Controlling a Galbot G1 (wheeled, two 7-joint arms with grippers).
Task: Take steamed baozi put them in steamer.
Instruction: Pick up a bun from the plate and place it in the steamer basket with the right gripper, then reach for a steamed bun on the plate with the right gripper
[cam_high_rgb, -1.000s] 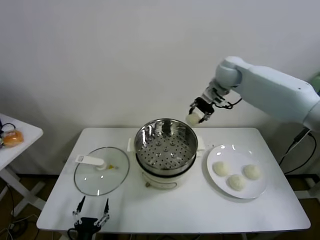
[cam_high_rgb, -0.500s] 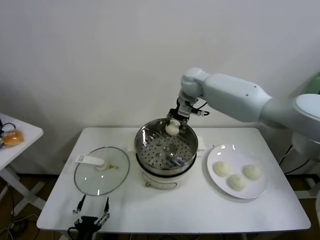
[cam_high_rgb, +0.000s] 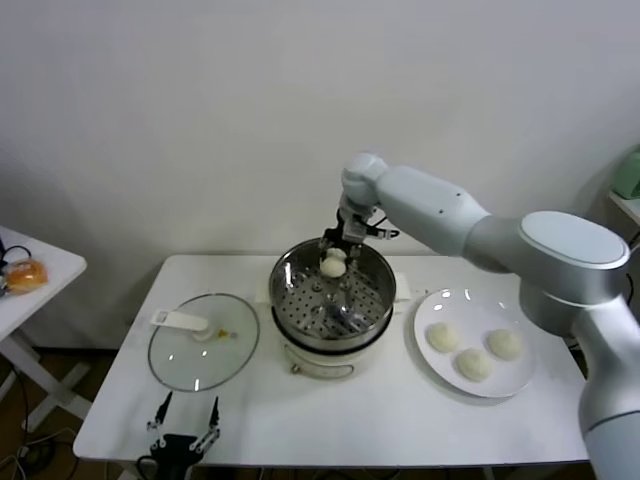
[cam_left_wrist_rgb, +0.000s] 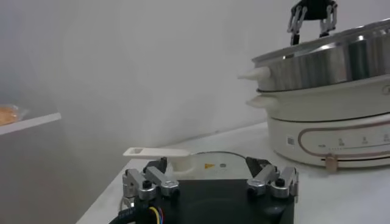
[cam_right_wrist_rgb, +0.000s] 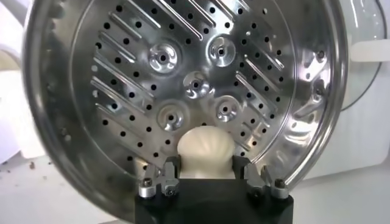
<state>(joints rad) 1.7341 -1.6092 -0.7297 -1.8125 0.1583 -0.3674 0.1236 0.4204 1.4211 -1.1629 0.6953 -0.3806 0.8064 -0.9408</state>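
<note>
Baozi are the business of this moment, and going from near to far: the left gripper (cam_high_rgb: 182, 428) sits parked at the table's (cam_high_rgb: 400, 425) front edge with its fingers spread and empty, presumably waiting, just in front of the glass lid (cam_high_rgb: 203, 341), which lies flat on the table beside the pot, leaving the basket open for loading. On the robot's right, the white plate (cam_high_rgb: 505, 383) carries three steamed baozi (cam_high_rgb: 473, 351) set close together, untouched and probably next in line. Behind the lid and plate, the steamer (cam_high_rgb: 333, 290) stands on its cream base, its perforated floor bare in the wrist view; nothing lies in it yet. Farthest back, the right gripper (cam_high_rgb: 334, 256) hangs over the rear part of the basket, inside the rim's outline, pinching a fourth baozi (cam_right_wrist_rgb: 205, 149) between its fingers. The bun is held above the floor, apparently clear of it, seemingly so it can be lowered and released without dropping. On a side table at far left sits an orange-brown bun (cam_high_rgb: 25, 273), well apart.
</note>
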